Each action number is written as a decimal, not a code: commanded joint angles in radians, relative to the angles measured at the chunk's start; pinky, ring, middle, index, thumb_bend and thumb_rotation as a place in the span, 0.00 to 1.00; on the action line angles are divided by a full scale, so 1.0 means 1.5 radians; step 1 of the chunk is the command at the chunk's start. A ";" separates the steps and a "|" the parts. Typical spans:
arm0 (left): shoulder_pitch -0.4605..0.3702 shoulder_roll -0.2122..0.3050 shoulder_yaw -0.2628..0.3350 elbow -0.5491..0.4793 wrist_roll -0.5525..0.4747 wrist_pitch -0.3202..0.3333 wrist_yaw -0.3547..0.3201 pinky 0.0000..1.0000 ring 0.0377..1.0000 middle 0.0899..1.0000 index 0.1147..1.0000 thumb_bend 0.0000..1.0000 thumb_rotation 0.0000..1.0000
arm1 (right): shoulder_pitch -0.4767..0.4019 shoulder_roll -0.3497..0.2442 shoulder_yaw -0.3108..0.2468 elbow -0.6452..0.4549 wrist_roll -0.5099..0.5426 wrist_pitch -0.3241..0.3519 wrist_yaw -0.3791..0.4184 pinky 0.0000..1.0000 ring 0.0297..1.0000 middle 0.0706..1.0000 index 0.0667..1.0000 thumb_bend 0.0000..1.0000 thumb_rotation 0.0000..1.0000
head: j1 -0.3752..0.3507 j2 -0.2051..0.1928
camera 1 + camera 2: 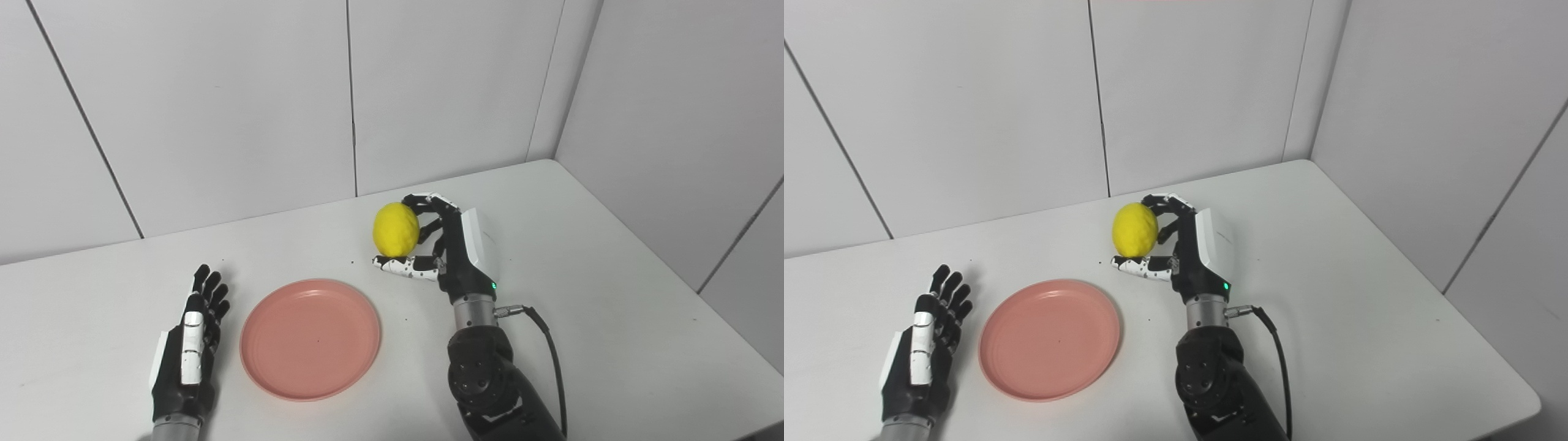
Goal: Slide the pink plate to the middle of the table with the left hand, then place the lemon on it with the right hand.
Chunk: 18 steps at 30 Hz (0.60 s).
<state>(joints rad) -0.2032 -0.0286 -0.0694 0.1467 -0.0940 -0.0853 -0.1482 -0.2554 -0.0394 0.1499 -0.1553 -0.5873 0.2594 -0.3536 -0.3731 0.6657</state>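
Fingers [429, 205] clasp lemon [395, 229] beyond pink plate [310, 339] rim.

Dimpled matt lemon [396, 229]; smooth, faintly glossy plastic-looking plate [310, 339].

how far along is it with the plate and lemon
The pink plate lies empty left of the middle of the table, with the left hand open beside it and not touching it, and the slide doesn't look done yet. The right hand is closed around the lemon, beyond the plate's far right edge. Whether it has lifted yet is unclear. Left: finish the slide, carry the lemon over and set it on the plate.
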 commanded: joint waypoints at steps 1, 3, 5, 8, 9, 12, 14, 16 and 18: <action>0.030 -0.013 -0.007 0.009 0.010 -0.003 0.010 0.97 0.97 0.98 0.98 0.66 1.00 | -0.018 0.006 0.013 -0.018 -0.006 -0.050 0.007 0.15 0.39 0.46 0.45 0.52 0.00 | 0.023 0.003; 0.035 -0.018 -0.013 0.002 0.022 -0.001 0.018 0.97 0.97 0.98 0.98 0.66 1.00 | -0.016 0.012 0.026 -0.016 -0.003 -0.058 0.013 0.17 0.39 0.46 0.45 0.52 0.00 | 0.049 0.005; 0.040 -0.025 -0.018 -0.006 0.034 0.005 0.027 0.97 0.97 0.98 0.98 0.66 1.00 | -0.011 0.017 0.035 -0.018 -0.002 -0.065 0.018 0.18 0.39 0.46 0.45 0.52 0.00 | 0.069 0.007; 0.046 -0.037 -0.026 -0.015 0.048 0.013 0.039 0.96 0.97 0.98 0.98 0.65 1.00 | -0.003 0.018 0.048 -0.019 0.002 -0.079 0.030 0.18 0.39 0.46 0.45 0.52 0.00 | 0.117 0.010; 0.048 -0.040 -0.028 -0.017 0.051 0.014 0.041 0.96 0.97 0.98 0.98 0.65 1.00 | -0.001 0.017 0.050 -0.019 0.003 -0.082 0.034 0.18 0.39 0.46 0.45 0.52 0.00 | 0.117 0.010; 0.050 -0.050 -0.033 -0.014 0.082 0.010 0.061 0.95 0.95 0.96 0.97 0.65 1.00 | 0.007 0.011 0.063 -0.008 0.006 -0.099 0.051 0.20 0.35 0.41 0.49 0.51 0.00 | 0.159 0.013; 0.050 -0.054 -0.036 -0.010 0.094 0.004 0.070 0.94 0.95 0.96 0.96 0.65 1.00 | 0.011 0.009 0.070 -0.001 0.005 -0.107 0.060 0.21 0.34 0.41 0.50 0.51 0.00 | 0.172 0.013; 0.051 -0.059 -0.039 -0.006 0.102 0.001 0.078 0.94 0.94 0.95 0.96 0.66 1.00 | 0.014 0.008 0.076 0.003 0.008 -0.112 0.071 0.21 0.34 0.40 0.50 0.51 0.00 | 0.188 0.011; 0.053 -0.065 -0.042 -0.006 0.110 0.001 0.086 0.93 0.94 0.95 0.95 0.67 1.00 | 0.017 0.005 0.079 0.007 0.012 -0.116 0.079 0.21 0.34 0.40 0.50 0.51 0.00 | 0.200 0.010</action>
<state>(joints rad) -0.1592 -0.1048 -0.1214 0.1089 0.0624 -0.0593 -0.0317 -0.2046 -0.0305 0.2658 -0.1270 -0.5708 0.1576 -0.2423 -0.0738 0.6811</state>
